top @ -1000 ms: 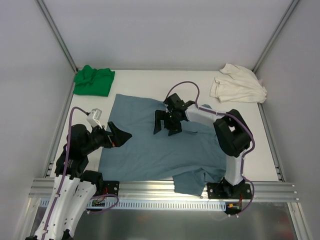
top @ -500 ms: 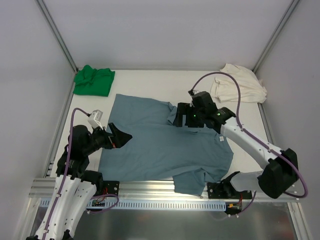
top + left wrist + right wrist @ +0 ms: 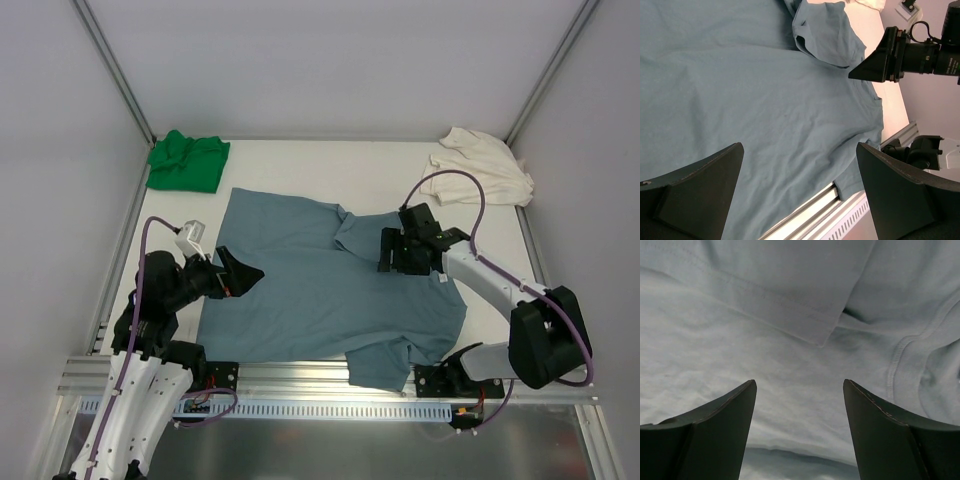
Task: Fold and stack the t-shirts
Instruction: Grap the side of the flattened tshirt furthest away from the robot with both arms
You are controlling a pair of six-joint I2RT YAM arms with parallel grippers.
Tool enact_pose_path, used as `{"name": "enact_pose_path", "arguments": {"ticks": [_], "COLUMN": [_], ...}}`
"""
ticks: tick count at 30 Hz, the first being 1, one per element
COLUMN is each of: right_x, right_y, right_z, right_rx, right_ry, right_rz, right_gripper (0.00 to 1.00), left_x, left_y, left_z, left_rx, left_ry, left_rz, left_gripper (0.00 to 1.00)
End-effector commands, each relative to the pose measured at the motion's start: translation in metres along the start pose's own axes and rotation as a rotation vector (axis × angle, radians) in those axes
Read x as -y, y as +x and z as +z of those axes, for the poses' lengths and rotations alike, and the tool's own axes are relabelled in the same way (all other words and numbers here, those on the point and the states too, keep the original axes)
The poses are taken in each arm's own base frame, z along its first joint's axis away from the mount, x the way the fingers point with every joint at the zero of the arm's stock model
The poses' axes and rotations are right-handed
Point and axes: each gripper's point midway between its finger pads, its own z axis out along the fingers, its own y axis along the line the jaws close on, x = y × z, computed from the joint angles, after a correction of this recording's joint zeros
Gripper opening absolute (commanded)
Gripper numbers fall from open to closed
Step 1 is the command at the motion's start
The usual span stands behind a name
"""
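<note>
White surface (image 3: 300, 165): nearest you, the left jaws hang wide open over the spread blue-grey tee (image 3: 300, 300). Your right jaws have swung from its middle to the folded-in sleeve (image 3: 358, 232); they stand apart, pinching nothing, so a grasp looks next. Farther beyond them wait the green tee (image 3: 188, 162) and the cream tee (image 3: 478, 165).

From high behind the near edge I see the whole table (image 3: 360, 165), my left wrist camera looks low from its left edge across the blue-grey t-shirt (image 3: 755, 110) to the right gripper (image 3: 867, 67), and my right wrist camera faces that shirt very closely.
</note>
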Motion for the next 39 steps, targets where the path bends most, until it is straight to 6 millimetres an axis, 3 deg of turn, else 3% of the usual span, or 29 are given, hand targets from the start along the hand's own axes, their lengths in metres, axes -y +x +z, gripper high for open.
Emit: {"name": "enact_pose_path", "arguments": {"ticks": [1,7,18,32,39], "right_x": [0.005,0.020,0.015,0.006,0.008], "right_y": [-0.019,-0.026,-0.028,-0.026,-0.033], "right_z": [0.001,0.011,0.013,0.034,0.032], "right_rx": [0.066,0.067,0.062,0.028,0.042], "right_ry": [0.005,0.018,-0.014,-0.046,-0.028], "right_rz": [0.002,0.057,0.076,0.117,0.114], "right_gripper": [0.75,0.75,0.74,0.56,0.56], "left_x": [0.005,0.004,0.003,0.000,-0.001], "left_y": [-0.004,-0.003,-0.003,-0.001,-0.001], "left_z": [-0.004,-0.004,-0.001,-0.002,-0.001], "left_rx": [0.011,0.006,0.004,0.001,0.000], "left_ry": [0.011,0.010,0.008,-0.002,-0.003], "left_rz": [0.033,0.028,0.027,0.030,0.029], "left_gripper": [0.99,0.99,0.99,0.99,0.99]}}
